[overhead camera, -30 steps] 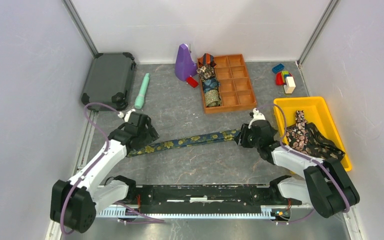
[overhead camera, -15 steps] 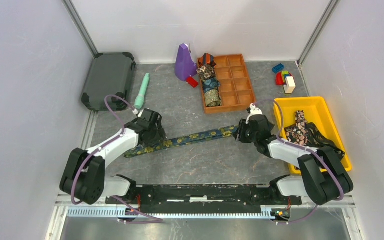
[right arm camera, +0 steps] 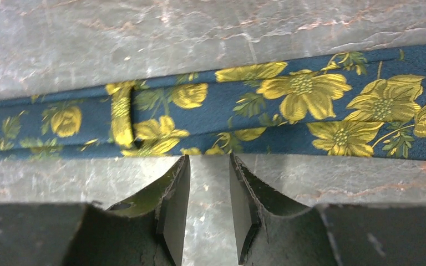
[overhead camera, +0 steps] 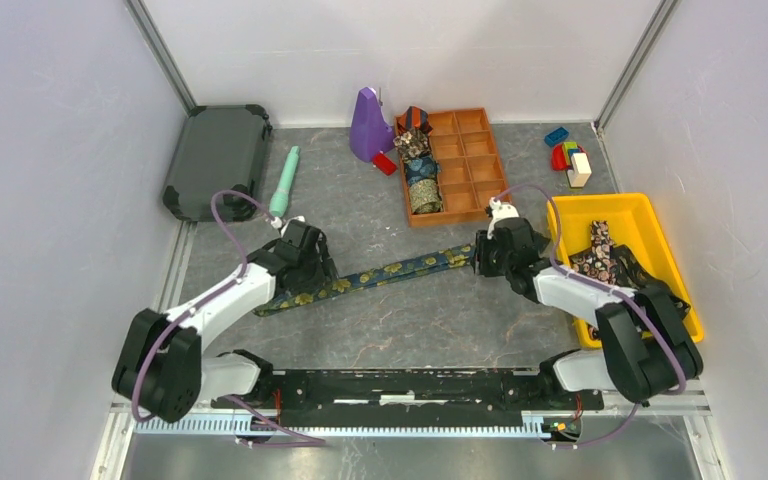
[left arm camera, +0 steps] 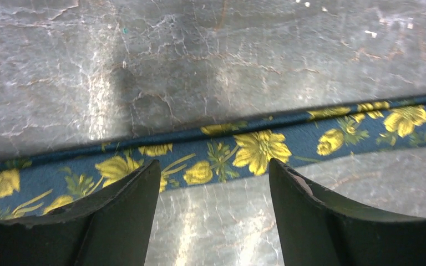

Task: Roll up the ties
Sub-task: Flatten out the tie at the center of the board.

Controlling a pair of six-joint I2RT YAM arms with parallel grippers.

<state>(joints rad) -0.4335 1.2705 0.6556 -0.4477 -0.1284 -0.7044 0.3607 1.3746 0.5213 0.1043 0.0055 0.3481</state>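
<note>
Grey marbled table [overhead camera: 410, 325] between pale walls [overhead camera: 50, 150] bears a tie [overhead camera: 380, 275].

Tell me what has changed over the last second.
The left gripper slid right along the navy-gold tie, jaws open above it. The right gripper edged forward, and the tie's right end shifted with it. Neither took hold. The rolled ties, yellow bin and green stick stayed put.
</note>
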